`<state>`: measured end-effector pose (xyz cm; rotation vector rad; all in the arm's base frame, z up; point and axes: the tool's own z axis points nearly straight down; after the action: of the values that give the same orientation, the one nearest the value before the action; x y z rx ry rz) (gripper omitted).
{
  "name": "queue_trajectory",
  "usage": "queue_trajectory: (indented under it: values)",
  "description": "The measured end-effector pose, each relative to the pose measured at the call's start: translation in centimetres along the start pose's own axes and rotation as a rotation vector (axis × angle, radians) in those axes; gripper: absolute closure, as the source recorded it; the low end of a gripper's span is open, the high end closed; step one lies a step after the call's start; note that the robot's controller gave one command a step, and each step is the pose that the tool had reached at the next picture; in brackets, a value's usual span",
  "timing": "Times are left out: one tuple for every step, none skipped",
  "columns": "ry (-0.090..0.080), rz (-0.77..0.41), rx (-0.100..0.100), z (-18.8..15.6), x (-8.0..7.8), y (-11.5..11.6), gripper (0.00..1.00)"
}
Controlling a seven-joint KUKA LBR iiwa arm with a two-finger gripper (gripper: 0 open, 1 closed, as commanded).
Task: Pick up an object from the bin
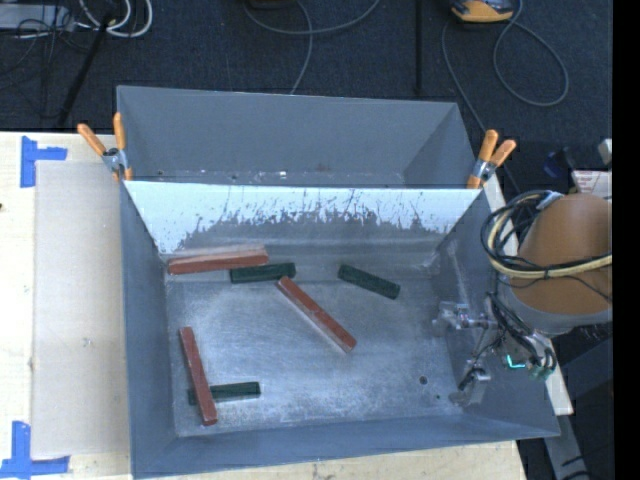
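My gripper [471, 379] hangs low at the bin's right side, close to the right wall and above bare floor. No loose thing lies under it. The nearest pieces are a short dark green bar [368, 281], lying up and to the left of the gripper, and a long reddish-brown stick [316, 313], which lies diagonally in the middle of the floor. Both are well apart from the gripper.
Along the back of the floor on the left lie another reddish-brown stick [218, 262] and a dark green bar [262, 273]. In the front left corner a third reddish-brown stick [197, 375] crosses one end of a small dark green bar [224, 392]. The arm with its orange cover and cables stands over the right rim.
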<state>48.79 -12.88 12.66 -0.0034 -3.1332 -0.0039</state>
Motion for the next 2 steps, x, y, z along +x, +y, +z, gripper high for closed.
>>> queue_trajectory:
  values:
    - [-0.004, -0.049, -0.002, 1.1, 0.9, 12.1, 0.00]
    - [-0.011, -0.077, -0.002, 3.7, -4.1, 23.0, 0.00]
